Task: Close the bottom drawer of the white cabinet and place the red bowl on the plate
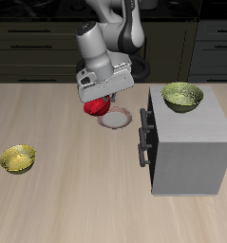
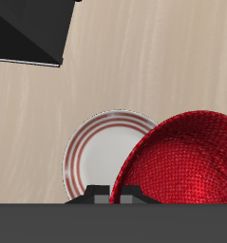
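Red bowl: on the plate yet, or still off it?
Off it: the red bowl hangs tilted at the gripper, overlapping the plate only partly.

Arm bent forward – gripper pointing down, low over table.

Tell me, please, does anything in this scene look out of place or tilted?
Only one thing stands out: an olive-green bowl sits on top of the white cabinet, an unusual spot. The red bowl hangs tilted in the gripper above the plate, not yet set down. Nothing looks spilled or damaged.
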Robot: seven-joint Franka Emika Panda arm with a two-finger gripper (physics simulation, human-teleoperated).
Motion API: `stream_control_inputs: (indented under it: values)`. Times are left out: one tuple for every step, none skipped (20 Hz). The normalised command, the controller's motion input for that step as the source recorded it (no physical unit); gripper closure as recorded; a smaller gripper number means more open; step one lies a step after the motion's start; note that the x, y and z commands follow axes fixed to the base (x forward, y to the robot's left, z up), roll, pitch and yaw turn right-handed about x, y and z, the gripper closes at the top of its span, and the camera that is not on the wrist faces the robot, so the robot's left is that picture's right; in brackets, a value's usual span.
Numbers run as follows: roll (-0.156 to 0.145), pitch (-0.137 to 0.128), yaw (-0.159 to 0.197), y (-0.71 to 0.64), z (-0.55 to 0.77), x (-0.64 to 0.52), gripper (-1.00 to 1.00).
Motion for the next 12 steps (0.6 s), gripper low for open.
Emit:
stream_control_inputs:
  values:
    - [0.017, -0.003, -0.006, 0.19, 0.03, 0.02, 1.00]
    - [0.048, 0.025, 0.003, 0.21, -0.04, 0.05, 1.00]
    - [0.031, -0.002, 0.011, 0.15, 0.00, 0.05, 1.00]
    - [0.097, 0.014, -0.020, 0.56, -0.05, -0.01, 1.00]
    - [0.051, -0.052, 0.022, 0.22, 0.04, -0.01, 1.00]
    - [0.014, -0.032, 0.024, 0.22, -0.01, 0.04, 1.00]
    - [0.010, -0.001, -0.020, -0.06, 0.00, 0.05, 1.00]
    - [0.093, 0.026, -0.025, 0.36, -0.08, 0.10, 1.00]
    - [0.012, -0.018, -0.030, 0.13, -0.04, 0.06, 1.00]
    - [0.029, 0.044, -0.013, 0.16, -0.13, 0.08, 1.00]
    - [-0.010, -0.012, 0.009, 0.06, -0.07, 0.03, 1.00]
    - [0.051, 0.042, -0.035, 0.18, -0.20, 0.05, 1.00]
